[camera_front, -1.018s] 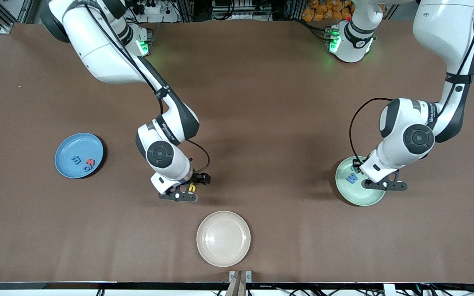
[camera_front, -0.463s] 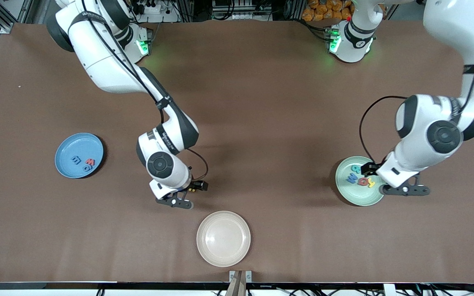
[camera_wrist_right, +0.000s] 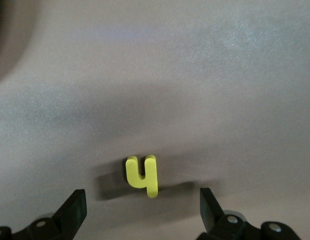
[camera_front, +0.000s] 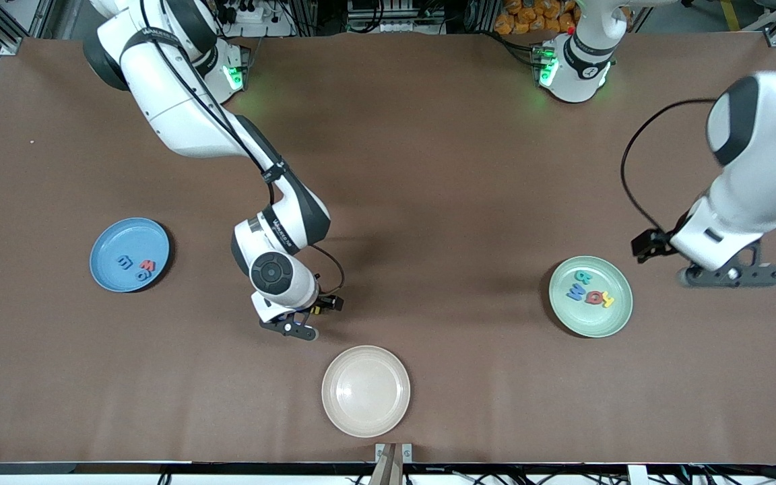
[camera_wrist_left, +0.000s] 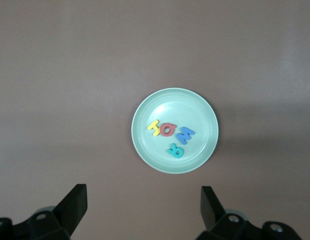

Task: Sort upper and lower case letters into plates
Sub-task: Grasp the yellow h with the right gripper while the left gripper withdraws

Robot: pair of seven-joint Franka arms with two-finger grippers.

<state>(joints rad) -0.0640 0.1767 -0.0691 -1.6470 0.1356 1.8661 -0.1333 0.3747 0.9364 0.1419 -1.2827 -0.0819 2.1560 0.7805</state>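
The blue plate [camera_front: 122, 236] lies toward the right arm's end and holds three letters: blue [camera_front: 124, 261], teal [camera_front: 141, 275] and red [camera_front: 148, 266]. The pale green plate [camera_front: 590, 320] [camera_wrist_left: 195, 107] holds several letters, among them a yellow one [camera_wrist_left: 154, 128] and a red one [camera_wrist_left: 168, 130]. My left gripper [camera_front: 731, 275] [camera_wrist_left: 142, 196] hangs open and empty, off the green plate toward the left arm's end. A yellow letter [camera_wrist_right: 142, 175] lies on the table. My right gripper [camera_front: 292, 328] [camera_wrist_right: 141, 200] stands open low over it, with its fingers apart from it. The front view mostly hides that letter.
A cream-white plate [camera_front: 366, 391] sits empty near the front edge of the brown table [camera_front: 442, 202], nearer to the front camera than my right gripper. The right arm's forearm [camera_front: 280, 222] slants over the table's middle.
My left gripper has opened and swung up and away from the green plate toward the left arm's end, uncovering the letters there. My right gripper has shifted slightly over the yellow letter.
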